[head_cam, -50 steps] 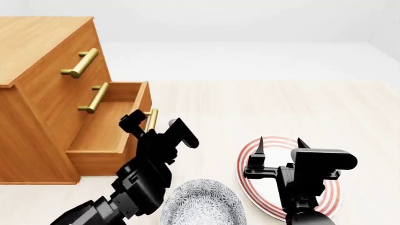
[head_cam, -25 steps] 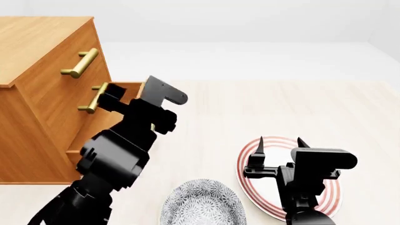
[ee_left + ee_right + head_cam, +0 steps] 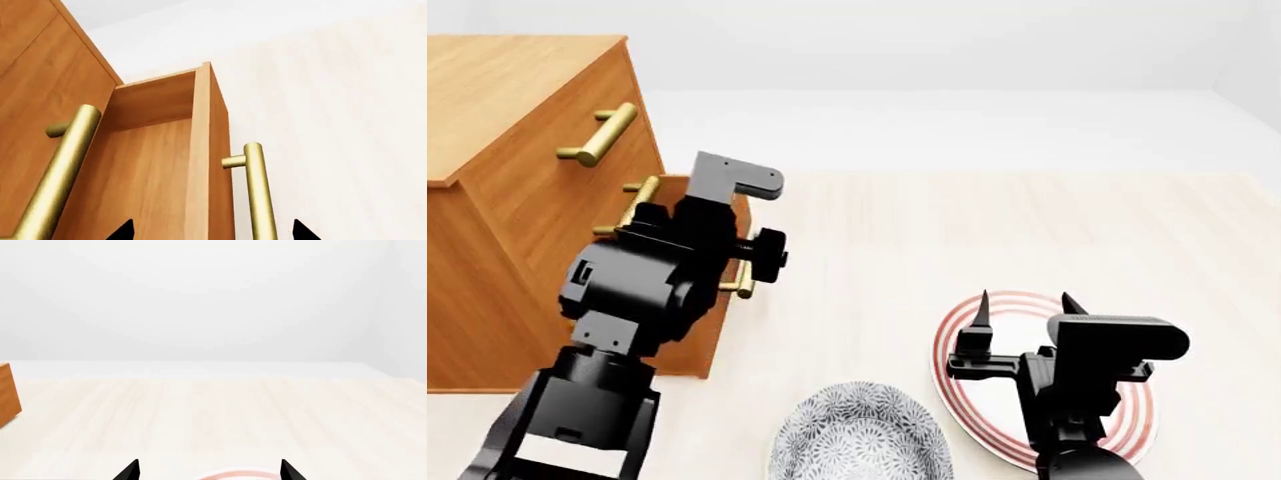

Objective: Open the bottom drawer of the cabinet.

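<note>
Task looks mostly done – the bottom drawer is pulled well out of the cabinet, box body exposed, front panel standing clear of the cabinet face. In the head view the drawer sits at the cabinet's lower front, largely hidden behind the left arm. Its brass handle is on the outer side of the front panel; the middle drawer's handle stays flush w/ the cabinet face, the top drawer's handle too. What's left, by my read: maybe a bit more pull, or just back off – can't tell if it's at full travel.

Left gripper: fingertips wide apart, straddling the drawer's front panel and handle at the cabinet front; nothing clamped. Only the tips show in the wrist view, no contact w/ the handle visible – looks released, hovering just above it.

Right gripper: fingers spread, holding nothing, parked over the striped plate, well away from the cabinet. Patterned bowl sits beside the plate, on the cabinet side, untouched.
</note>
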Controlling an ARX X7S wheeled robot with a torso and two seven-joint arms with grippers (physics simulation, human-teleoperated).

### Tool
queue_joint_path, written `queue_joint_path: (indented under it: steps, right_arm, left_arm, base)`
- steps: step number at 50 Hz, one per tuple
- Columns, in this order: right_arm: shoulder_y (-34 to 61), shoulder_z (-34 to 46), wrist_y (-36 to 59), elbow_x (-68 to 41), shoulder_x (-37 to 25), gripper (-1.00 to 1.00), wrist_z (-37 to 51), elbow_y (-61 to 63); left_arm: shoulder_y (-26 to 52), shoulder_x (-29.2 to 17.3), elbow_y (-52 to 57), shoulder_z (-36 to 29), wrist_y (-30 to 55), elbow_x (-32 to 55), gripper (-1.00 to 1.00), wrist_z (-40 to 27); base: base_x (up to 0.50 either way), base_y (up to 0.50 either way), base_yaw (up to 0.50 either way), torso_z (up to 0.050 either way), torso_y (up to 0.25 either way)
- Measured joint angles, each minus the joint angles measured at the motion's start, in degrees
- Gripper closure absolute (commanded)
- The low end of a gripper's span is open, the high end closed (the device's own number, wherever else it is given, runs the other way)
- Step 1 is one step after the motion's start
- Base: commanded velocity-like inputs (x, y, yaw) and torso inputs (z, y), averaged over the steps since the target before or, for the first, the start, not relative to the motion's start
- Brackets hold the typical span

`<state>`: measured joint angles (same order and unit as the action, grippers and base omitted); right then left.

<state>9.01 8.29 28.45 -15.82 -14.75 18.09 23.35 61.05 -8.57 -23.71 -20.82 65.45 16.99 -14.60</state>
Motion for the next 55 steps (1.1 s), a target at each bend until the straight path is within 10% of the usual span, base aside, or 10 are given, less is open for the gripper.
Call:
queue_joint_path:
  steps: [55]
  right_arm:
    - [0.39, 0.79, 0.2, -0.99, -0.89, -1.0, 1.27, -0.04]
  left_arm:
    - [7.91, 1.4, -29.78, 1.57, -7.23, 3.88, -1.0, 12.24]
  base:
    - [0.0, 0.0, 0.0, 0.0, 0.0]
